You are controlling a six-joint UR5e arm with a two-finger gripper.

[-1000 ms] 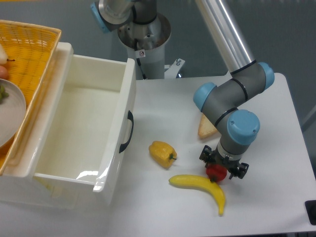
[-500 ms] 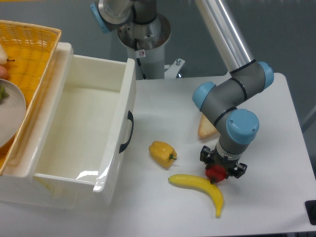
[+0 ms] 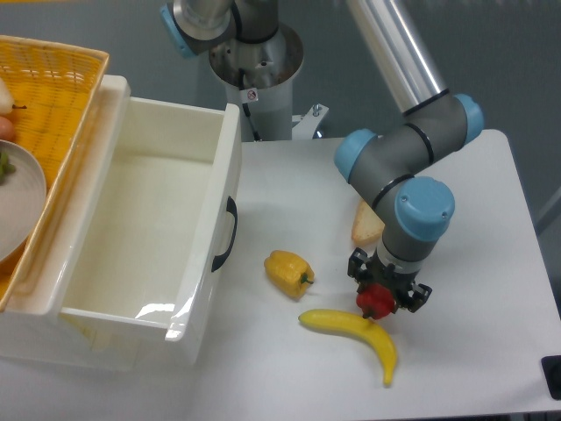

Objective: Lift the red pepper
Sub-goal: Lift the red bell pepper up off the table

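In the lower right of the frame, on a white table (image 3: 491, 263), the black two-finger gripper (image 3: 382, 296) of a grey robot arm with light blue joint caps (image 3: 412, 197) pointed straight down and was clenched around a small glossy red bell pepper (image 3: 375, 301). The red pepper sat between the dark fingers, right at the upper edge of a long curved yellow banana (image 3: 355, 332) that lay on the table just below it. Whether the pepper touched the banana or the table could not be told. A small lumpy yellow bell pepper with a short dark stem (image 3: 288, 272) lay on the table to the left of the gripper, near the centre of the frame. A pale tan wedge, like a piece of bread (image 3: 367, 225), showed partly from behind the arm, above the gripper. A large open white plastic bin with a black handle (image 3: 215, 219) filled the left half of the frame, and a woven yellow basket (image 3: 61, 105) sat at the upper left edge beside it.
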